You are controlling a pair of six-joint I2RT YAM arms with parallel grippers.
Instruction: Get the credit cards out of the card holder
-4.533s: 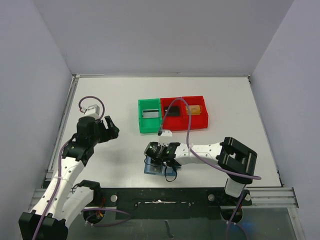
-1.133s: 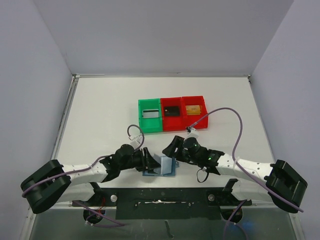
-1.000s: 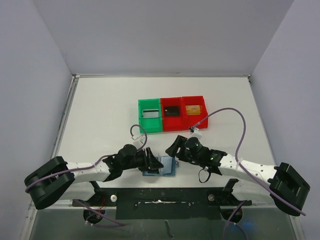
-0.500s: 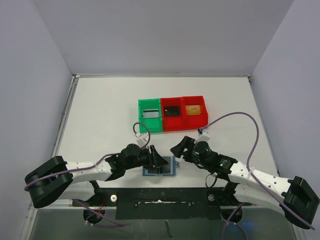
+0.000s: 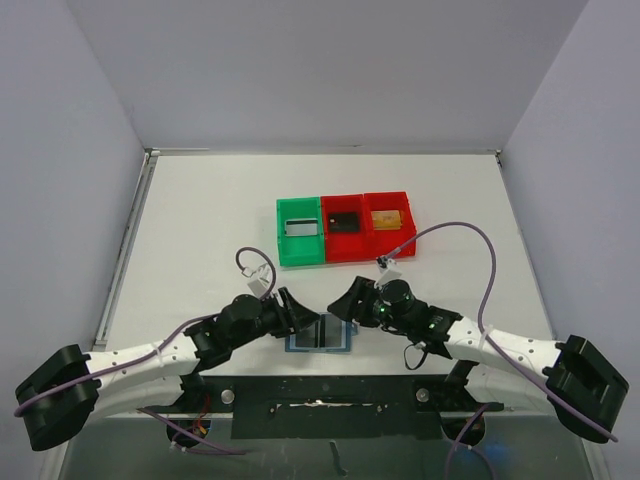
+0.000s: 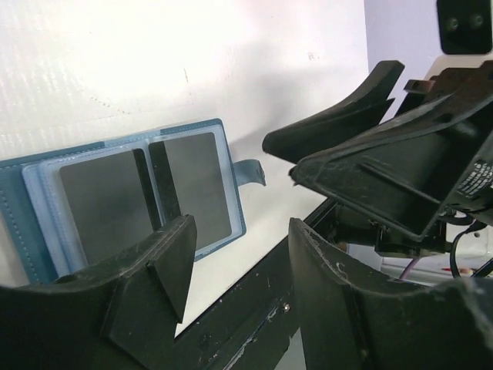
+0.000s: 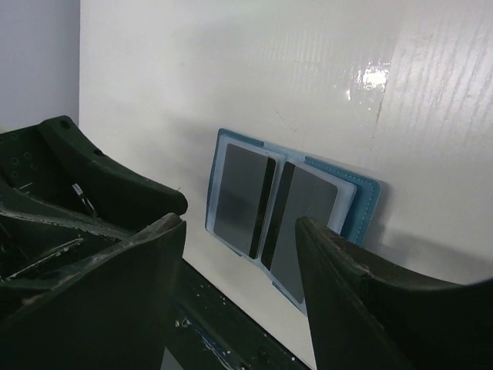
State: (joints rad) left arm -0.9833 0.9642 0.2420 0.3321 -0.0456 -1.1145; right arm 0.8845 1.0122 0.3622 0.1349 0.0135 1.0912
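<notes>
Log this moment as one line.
card holder: open flat on table | cards: in sleeves | left fingers: open, empty | right fingers: open, empty

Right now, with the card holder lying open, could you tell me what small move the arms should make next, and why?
Probably lower the left gripper onto the light-blue card holder to pin it. It lies open and flat, both dark grey credit cards sit in their sleeves, and the right gripper, open too, could then pull one.

Near edge of card holder [image 6: 154, 185] hidden by left tool [image 6: 239, 239], left end cropped, red bins [image 5: 365, 240] contents indistinct.
</notes>
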